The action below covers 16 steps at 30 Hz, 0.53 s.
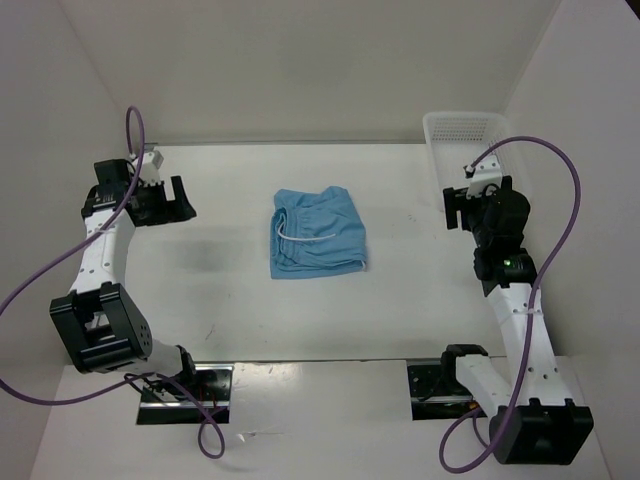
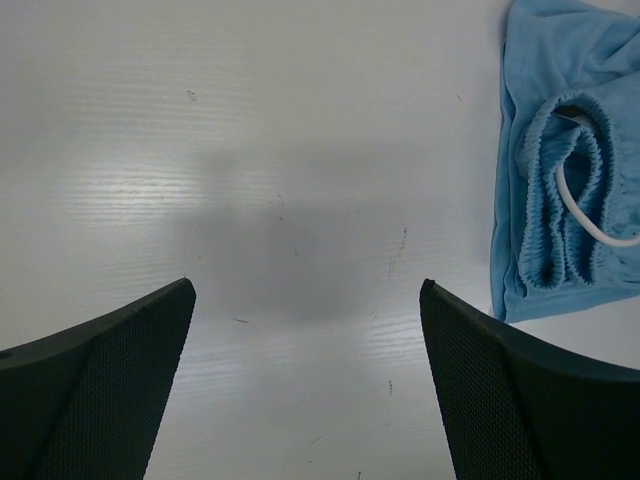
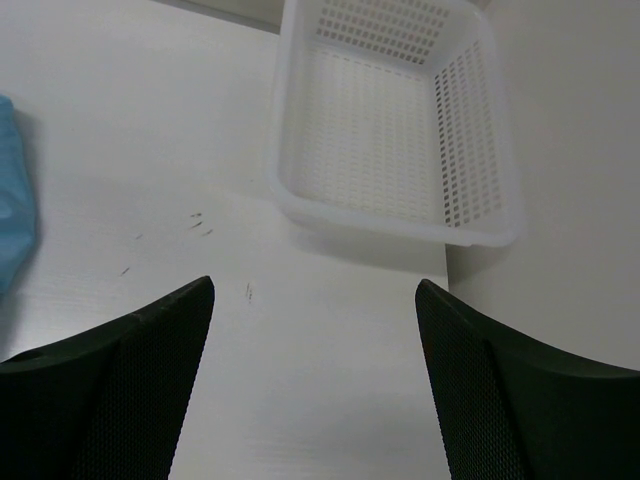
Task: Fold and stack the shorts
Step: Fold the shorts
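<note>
1. The shorts (image 1: pixel 318 233) lie in a folded bundle mid-table (image 1: pixel 230 290), with the white drawstring (image 1: pixel 305 238) looping from the waistband.
2. The left gripper (image 1: pixel 187 198) hovers well to their left, jaws spread wide, holding nothing.
3. The right gripper (image 1: pixel 450 208), likewise spread, sits near the basket (image 1: pixel 436 135), seemingly not touching it.

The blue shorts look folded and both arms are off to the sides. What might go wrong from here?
1. The white drawstring lies in a loose loop on the shorts; a jaw might snag it and drag the fold open.
2. The fabric is soft and layered, so a pinch may lift only the top layer.
3. The mesh basket sits close beside the right arm; a swing could knock it.
</note>
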Motion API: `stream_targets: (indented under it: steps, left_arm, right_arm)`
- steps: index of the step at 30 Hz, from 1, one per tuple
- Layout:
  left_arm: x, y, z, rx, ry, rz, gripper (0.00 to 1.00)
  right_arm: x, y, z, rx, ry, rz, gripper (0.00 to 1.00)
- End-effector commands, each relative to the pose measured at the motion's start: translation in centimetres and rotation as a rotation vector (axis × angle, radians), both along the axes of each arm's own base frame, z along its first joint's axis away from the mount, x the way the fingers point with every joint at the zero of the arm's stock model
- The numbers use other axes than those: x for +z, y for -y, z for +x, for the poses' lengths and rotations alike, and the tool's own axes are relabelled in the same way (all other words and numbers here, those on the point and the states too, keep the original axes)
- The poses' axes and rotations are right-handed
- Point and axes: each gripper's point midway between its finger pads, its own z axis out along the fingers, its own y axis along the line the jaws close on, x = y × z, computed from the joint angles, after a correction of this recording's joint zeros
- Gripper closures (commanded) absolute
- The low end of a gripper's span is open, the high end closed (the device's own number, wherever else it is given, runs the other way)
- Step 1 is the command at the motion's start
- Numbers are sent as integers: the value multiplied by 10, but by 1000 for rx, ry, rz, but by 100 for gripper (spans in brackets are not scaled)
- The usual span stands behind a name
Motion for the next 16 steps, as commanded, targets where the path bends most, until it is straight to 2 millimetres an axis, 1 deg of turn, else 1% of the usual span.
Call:
stream_targets:
  steps: [1,2,3,5,6,7,9,10,11,12,16]
  left_arm:
    - [15,7,3,-36,66,-12,0]
    - [15,7,3,-36,66,-12,0]
    - [11,8,2,-36,57,-15,0]
    - [11,8,1,-36,57,-15,0]
    - [15,10,1,-44,68,-19,0]
    - [16,11,1,-50,70,-25,0]
    - [16,13,1,-58,73,-34,0]
    - [16,13,1,-58,73,-34,0]
    - [13,14,-1,-58,65,-37,0]
    - [13,16,-1,-65,67,-44,0]
    - [14,17,-1,-72,69,-51,0]
  right_arm:
    - [1,-1,-6,8,19,26,14]
    - [3,-1,-7,8,28,25,14]
    - [-1,-1,-8,8,19,26,14]
    - [-3,-1,-9,8,10,26,14]
    - [-3,-1,-9,8,10,26,14]
    - [-7,-1,-9,8,1,27,14]
    - [-5,-3,-10,17,10,29,14]
    - [-12,-3,-12,17,-10,30,14]
    - [-12,-5,-11,25,-10,33,14]
    - [-16,-5,-12,25,-19,33,14]
    - [-18,-5,-14,25,-19,33,13]
